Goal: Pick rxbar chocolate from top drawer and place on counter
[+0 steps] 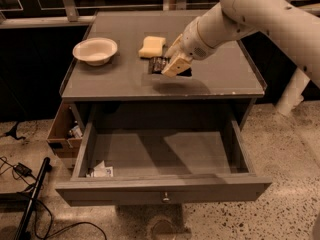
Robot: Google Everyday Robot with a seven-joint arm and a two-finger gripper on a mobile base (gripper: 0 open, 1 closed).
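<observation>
The rxbar chocolate [157, 64] is a black wrapped bar on the counter [115, 81], just in front of the yellowish sponge [152, 46]. My gripper [171, 61] is right over the bar's middle and hides part of it. I cannot tell whether the bar rests on the counter or is held. The top drawer [165, 194] stands pulled fully open below the counter. Its grey bottom holds only a crumpled white paper scrap [101, 171] in the front left corner.
A white bowl [95, 50] sits on the counter's left side. A brown cardboard box [62, 131] stands on the floor to the left of the cabinet. Black cables and a pole [30, 201] lie on the floor at the lower left. My arm reaches in from the upper right.
</observation>
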